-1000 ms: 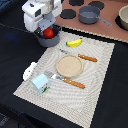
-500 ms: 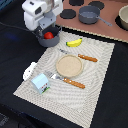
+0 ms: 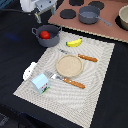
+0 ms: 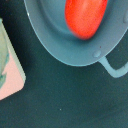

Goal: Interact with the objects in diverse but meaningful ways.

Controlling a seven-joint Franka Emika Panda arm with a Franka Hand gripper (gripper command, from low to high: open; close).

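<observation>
One red tomato [image 3: 45,34] lies inside the grey two-handled pot [image 3: 38,39], upper left of the exterior frame, on the dark counter [image 3: 15,55] just off the striped placemat [image 3: 95,85]. One hand [image 3: 45,19] hangs directly above the pot, fingers apart and holding nothing. One yellow banana [image 3: 74,43] lies on the placemat's upper edge, right of the pot. One pale carton [image 3: 40,82] stands at the placemat's lower left corner; one flat white piece with dark spots lies beside it at the placemat's edge. One round wooden plate [image 3: 69,65] sits mid-placemat between fork [image 3: 68,81] and knife [image 3: 84,57]. Wrist view: tomato and pot rim fill the upper frame, one handle showing.
</observation>
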